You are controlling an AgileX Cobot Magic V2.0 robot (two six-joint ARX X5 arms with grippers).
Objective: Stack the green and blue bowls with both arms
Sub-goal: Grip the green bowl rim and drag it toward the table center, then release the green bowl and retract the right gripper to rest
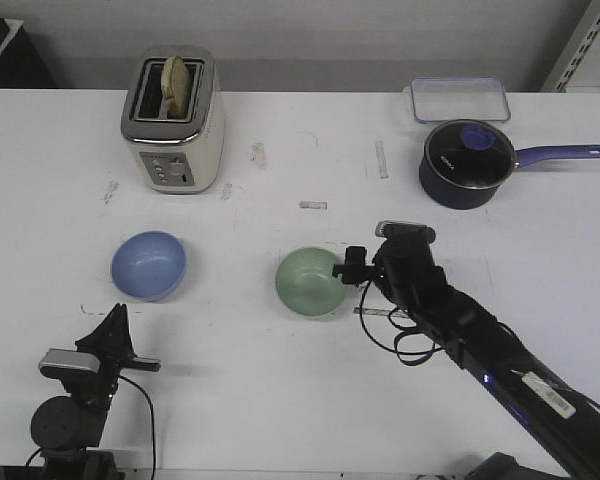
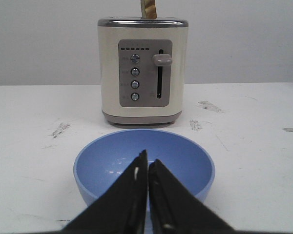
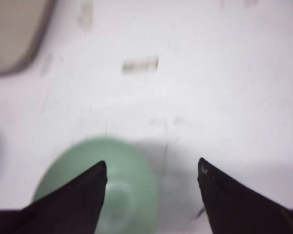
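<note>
Bowls sit well apart on the white worktop (image 1: pixel 280 400), the blue bowl (image 1: pixel 148 265) at left, near side of the toaster (image 1: pixel 173 120), the green bowl (image 1: pixel 311 282) near the middle. The right gripper (image 3: pixel 152 168), fingers apart, hangs at the green bowl's right rim; misjudged, one finger could strike the rim and tip it. The left gripper (image 2: pixel 147 163), fingers together, waits near the blue bowl.

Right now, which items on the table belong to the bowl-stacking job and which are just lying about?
Belongs to the job:
blue bowl
green bowl
left gripper, shut
right gripper, open

Just lying about:
toaster with toast
saucepan with lid
clear container
</note>
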